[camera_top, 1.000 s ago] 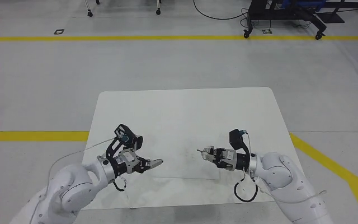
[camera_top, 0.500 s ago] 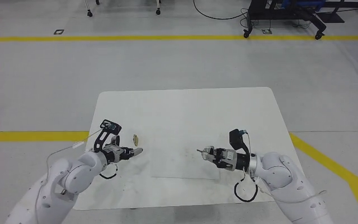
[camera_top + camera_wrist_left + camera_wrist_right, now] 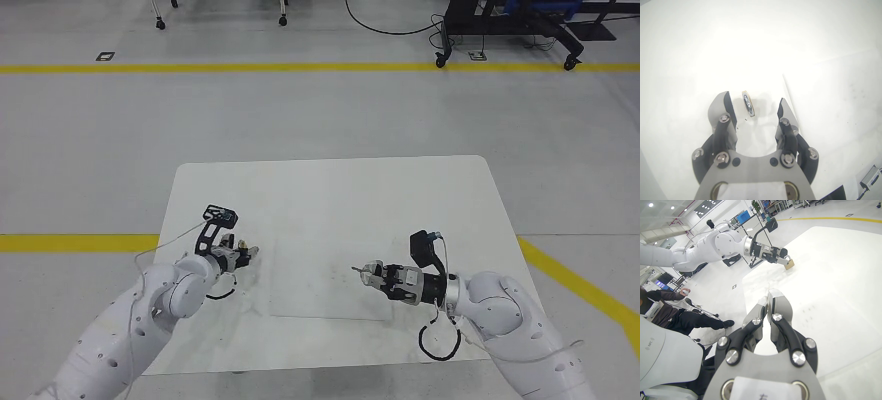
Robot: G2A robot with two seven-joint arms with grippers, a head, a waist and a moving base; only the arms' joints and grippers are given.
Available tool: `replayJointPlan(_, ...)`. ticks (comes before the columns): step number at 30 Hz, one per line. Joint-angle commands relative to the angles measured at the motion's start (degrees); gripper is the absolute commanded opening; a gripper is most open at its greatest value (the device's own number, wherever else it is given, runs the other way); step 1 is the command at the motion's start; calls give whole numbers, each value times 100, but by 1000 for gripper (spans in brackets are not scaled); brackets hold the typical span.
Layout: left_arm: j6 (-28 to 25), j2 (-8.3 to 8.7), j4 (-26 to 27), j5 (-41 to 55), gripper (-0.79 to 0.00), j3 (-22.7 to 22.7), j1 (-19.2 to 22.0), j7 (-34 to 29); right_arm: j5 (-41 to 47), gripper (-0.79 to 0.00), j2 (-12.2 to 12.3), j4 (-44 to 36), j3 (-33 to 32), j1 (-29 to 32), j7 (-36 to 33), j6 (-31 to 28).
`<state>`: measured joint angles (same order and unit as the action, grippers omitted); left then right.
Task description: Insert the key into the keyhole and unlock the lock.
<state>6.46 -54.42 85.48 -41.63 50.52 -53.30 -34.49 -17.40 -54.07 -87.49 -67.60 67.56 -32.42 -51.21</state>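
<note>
A small brass padlock (image 3: 748,103) with a steel shackle stands on edge on the white table (image 3: 400,200), toward its left side. My left gripper (image 3: 754,101) is open and low over the table, one finger on each side of the padlock, with a gap on both sides. The right wrist view shows the same padlock (image 3: 789,264) at the left gripper's (image 3: 782,259) tip. My right gripper (image 3: 368,271) hovers over the table's front middle, shut on the key (image 3: 768,289). The key's blade points left towards the padlock.
Bare tabletop separates the two grippers. The table's left edge (image 3: 168,240) runs close beside the left arm, and its front edge (image 3: 330,368) is near both arms. A small grey box (image 3: 869,181) lies off the table on the floor.
My left arm moved forward and down onto the padlock, so its open fingers now straddle it. The right arm and key stayed put.
</note>
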Motion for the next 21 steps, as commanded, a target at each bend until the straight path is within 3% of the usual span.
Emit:
replayJointPlan(1, -8, -32, -55, -22, -406, -31, 36, -21, 0, -785, 0, 0, 0, 0, 0, 0)
replayJointPlan(5, 46, -102, -149, -235, -474, -138, 114, -71, 0, -785, 0, 0, 0, 0, 0, 0)
replayJointPlan(10, 88, -185, -275, -293, -785, -187, 176, -87, 0, -785, 0, 0, 0, 0, 0, 0)
replayJointPlan(17, 75, -249, -221, -420, -785, -165, 150, -102, 0, -785, 0, 0, 0, 0, 0, 0)
replayJointPlan(21, -271, -265, -30, -432, -785, -126, 52, 102, 0, -785, 0, 0, 0, 0, 0, 0)
